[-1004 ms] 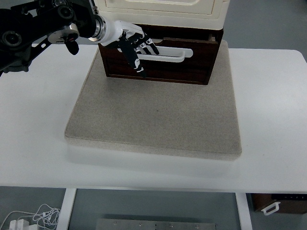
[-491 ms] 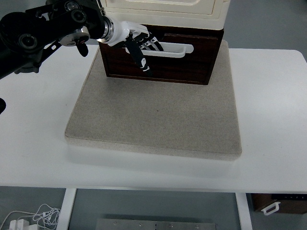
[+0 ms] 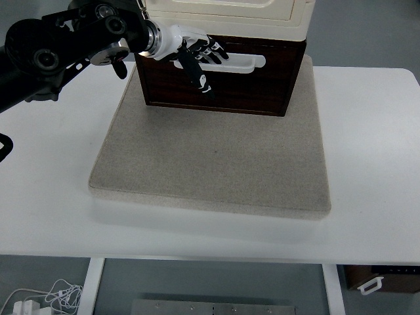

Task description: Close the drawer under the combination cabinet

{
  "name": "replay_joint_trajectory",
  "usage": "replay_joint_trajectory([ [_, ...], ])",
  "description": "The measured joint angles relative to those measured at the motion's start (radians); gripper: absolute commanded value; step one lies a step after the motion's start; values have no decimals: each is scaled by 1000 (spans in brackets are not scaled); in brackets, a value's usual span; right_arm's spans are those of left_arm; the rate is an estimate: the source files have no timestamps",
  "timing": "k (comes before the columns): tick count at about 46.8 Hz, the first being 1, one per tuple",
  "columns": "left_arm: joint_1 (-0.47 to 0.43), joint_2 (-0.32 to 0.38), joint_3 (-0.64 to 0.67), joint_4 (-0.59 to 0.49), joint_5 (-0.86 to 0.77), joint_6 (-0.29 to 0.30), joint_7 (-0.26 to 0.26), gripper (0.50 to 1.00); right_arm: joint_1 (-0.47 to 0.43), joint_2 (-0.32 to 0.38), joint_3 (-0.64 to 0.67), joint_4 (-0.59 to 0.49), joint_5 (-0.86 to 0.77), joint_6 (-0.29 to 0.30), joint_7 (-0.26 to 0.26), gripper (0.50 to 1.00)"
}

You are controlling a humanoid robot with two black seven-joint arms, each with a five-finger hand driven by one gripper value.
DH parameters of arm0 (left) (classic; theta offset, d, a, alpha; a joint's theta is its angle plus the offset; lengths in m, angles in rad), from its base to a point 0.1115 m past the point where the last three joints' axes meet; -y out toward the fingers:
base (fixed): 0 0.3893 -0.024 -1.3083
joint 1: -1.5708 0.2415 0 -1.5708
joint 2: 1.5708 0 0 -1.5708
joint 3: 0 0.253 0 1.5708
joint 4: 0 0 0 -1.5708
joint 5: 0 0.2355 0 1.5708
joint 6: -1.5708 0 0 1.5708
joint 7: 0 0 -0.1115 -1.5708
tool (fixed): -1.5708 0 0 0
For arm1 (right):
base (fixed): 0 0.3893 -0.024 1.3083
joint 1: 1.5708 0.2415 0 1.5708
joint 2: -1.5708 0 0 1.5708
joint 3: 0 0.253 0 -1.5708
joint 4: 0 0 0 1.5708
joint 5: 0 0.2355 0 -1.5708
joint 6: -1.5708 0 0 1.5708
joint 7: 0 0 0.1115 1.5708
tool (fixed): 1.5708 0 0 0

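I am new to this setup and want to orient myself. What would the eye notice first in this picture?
First, the dark brown drawer at the top centre, under a cream cabinet, with the left hand's fingers over the white handle. Next, the grey mat they stand on, spread over the middle of the white table.

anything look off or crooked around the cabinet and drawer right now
Nothing stands out. The dark wooden drawer sits square under the cream cabinet, both on the beige mat. The left hand's fingers are over the white handle. Nothing is spilled or damaged.
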Motion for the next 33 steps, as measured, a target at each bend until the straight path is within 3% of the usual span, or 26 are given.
replay_joint_trajectory([
  [20, -11, 0, -31, -25, -4, -28, -3, 1000, 0, 0, 0, 0, 0, 0, 0, 952],
  [33, -31, -1, -144, -34, -13, -128, -27, 1000, 0, 0, 0, 0, 0, 0, 0, 952],
])
